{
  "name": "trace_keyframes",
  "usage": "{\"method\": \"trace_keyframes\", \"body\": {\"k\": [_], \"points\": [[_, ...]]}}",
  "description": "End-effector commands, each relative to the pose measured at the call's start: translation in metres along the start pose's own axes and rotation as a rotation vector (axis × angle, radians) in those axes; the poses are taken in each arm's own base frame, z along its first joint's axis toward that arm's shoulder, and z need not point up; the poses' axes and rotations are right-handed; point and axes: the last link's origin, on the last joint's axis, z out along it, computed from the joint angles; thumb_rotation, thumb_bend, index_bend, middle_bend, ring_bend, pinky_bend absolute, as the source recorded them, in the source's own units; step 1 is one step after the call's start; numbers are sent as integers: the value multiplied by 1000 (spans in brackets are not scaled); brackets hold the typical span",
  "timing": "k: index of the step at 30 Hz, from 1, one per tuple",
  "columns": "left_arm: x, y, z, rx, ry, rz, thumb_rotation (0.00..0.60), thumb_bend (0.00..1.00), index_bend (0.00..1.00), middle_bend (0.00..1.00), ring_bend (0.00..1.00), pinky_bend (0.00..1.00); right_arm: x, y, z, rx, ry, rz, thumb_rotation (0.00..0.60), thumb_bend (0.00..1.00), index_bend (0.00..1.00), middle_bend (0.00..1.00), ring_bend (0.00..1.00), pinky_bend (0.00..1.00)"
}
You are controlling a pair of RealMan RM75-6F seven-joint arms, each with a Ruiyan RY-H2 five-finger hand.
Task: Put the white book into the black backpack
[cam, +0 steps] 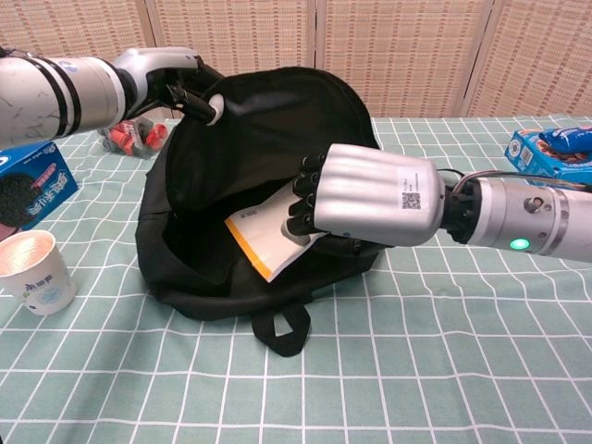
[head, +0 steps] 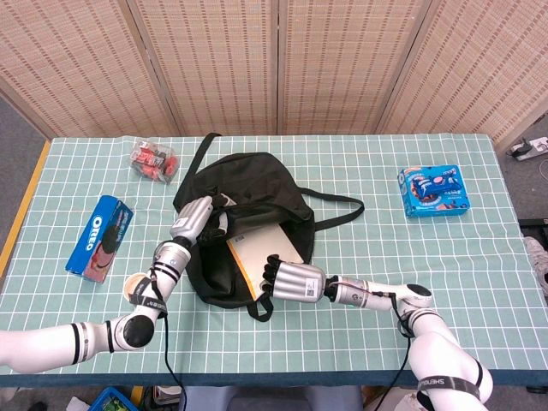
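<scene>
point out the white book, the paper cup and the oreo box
white book (cam: 264,233): chest view, on its cover inside the bag opening
paper cup (cam: 33,273): chest view, on its side wall
oreo box (head: 99,235): head view, on its top face

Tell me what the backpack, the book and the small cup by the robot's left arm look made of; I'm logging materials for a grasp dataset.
Black backpack: soft matte fabric, probably nylon or polyester; it sags and folds where the left hand holds it open.
White book: paper with a smooth cover and a yellow edge, gripped by the right hand.
Cup: looks like thin printed paper or plastic; unclear which.
</scene>
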Motion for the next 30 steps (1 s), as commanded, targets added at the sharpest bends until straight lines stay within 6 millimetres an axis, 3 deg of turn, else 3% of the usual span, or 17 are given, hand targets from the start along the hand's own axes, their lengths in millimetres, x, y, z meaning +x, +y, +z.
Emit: {"method": "trace_keyframes", "body": {"k": [1,11,30], "points": [[1,0,-1,0,1,-4,600,725,616,322,286,247,-5,3,6,-22,-27,-18,600,509,971,715,512,473],[7,-2,-3,10,7,-29,600,724,617,322,286,248,-19,3,16,-39,-112,-51,600,508,971,715,513,473],[19,-5,-8,18,14,-79,600,724,617,322,286,249,-39,22,19,-164,-251,-91,600,508,971,679,499,473]]}}
